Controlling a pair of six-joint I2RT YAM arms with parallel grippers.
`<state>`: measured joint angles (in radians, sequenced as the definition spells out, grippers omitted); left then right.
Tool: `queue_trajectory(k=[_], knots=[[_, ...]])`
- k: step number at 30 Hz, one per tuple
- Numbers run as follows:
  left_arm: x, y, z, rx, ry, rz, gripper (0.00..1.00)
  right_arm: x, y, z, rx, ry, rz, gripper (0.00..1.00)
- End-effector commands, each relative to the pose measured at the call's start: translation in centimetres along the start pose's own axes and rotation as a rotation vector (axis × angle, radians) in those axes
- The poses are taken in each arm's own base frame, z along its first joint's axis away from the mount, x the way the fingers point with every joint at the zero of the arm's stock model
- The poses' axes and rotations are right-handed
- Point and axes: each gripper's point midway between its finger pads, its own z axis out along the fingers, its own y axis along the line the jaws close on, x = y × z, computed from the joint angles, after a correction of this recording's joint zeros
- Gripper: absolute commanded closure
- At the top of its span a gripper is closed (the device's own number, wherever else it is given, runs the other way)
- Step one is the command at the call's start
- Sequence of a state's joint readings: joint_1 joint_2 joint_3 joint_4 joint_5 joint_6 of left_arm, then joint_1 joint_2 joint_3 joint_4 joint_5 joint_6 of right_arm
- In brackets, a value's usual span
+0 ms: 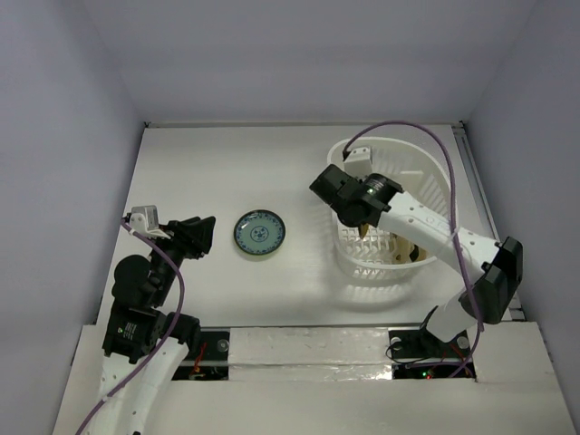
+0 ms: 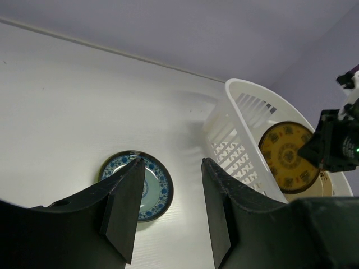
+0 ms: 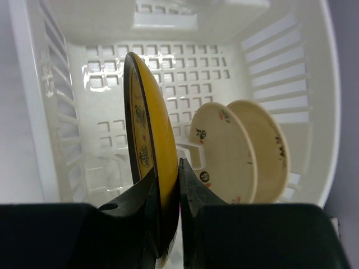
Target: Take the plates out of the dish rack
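Rack: the white dish rack sits on the right half of the table. Its grid floor and slatted walls show plainly in the right wrist view.
Right gripper: the right gripper reaches down inside the rack. Its two fingers press against opposite faces of the golden-tan plate, clamped on the part of the rim nearest the camera.
Golden-tan plate: it stands upright on edge near the middle of the rack, with a dark rim and its patterned face turned toward the left wall of the wrist view. The pictures do not show whether its far edge touches the floor grid.
Cream plates: two cream plates with small dark marks lean on edge side by side. They stand apart from the golden one, toward the right wall in the wrist view, the nearer overlapping the farther.
Blue-patterned plate: the blue-patterned plate lies flat on the bare table, left of the rack and well apart from it, between the two arms.
Left gripper: the left gripper holds nothing and its fingers are spread wide. It hangs above the table just left of the blue-patterned plate — near it, not touching. In its own wrist view, part of that plate is hidden behind the left finger.
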<state>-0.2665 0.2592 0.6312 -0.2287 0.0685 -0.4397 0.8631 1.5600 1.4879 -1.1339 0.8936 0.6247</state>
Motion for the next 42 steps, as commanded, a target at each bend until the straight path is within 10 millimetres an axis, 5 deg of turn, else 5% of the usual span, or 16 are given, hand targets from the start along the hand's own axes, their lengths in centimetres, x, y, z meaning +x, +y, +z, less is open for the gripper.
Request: queue_trajectory(k=[1,5,8,11,12,15,20,27,38,42], knots=[[-2.0,-1.2,-0.3,0.04,-0.061,-0.001,0.58,-4.7,-5.4,-3.4,0.078,-0.128,0.093,1.0],[-2.0,-1.2,-0.2,0.04,-0.061,0.001,0.58,-7.4,-7.9,-5.7,0.086,-0.189,0.175,1.0],[-2.0,-1.2,-0.2,0.039,-0.062,0.0,0.58,-9.5,-6.8,-7.7,-0.025,-0.258,0.246,1.0],[-2.0,-1.1,-0.2,0.037,-0.061,-0.001,0.58,-11.9,-2.2,-9.9,-0.296,-0.332,0.344,1.0],[-2.0,-1.1,-0.2,0.033,-0.063,-0.001,0.58,-12.7,1.4,-10.5,-0.457,-0.349,0.385,1.0],[-2.0,-1.0,-0.2,0.027,-0.062,-0.002,0.58,-14.0,6.8,-13.0,-0.75,-0.37,0.449,1.0],[-2.0,-0.9,-0.2,0.023,-0.062,-0.002,0.58,-11.9,15.5,-11.4,-0.904,-0.25,0.424,1.0],[-2.0,-0.9,-0.1,0.025,-0.061,-0.003,0.58,-9.4,22.8,-8.1,-0.968,-0.141,0.493,1.0],[-2.0,-0.7,-0.1,0.015,-0.063,-0.003,0.58,-2.9,28.0,-3.2,-0.944,0.03,0.542,0.95],[-2.1,-0.7,-0.1,0.014,-0.065,-0.003,0.58,-1.0,29.0,-2.4,-0.956,0.072,0.549,0.82]])
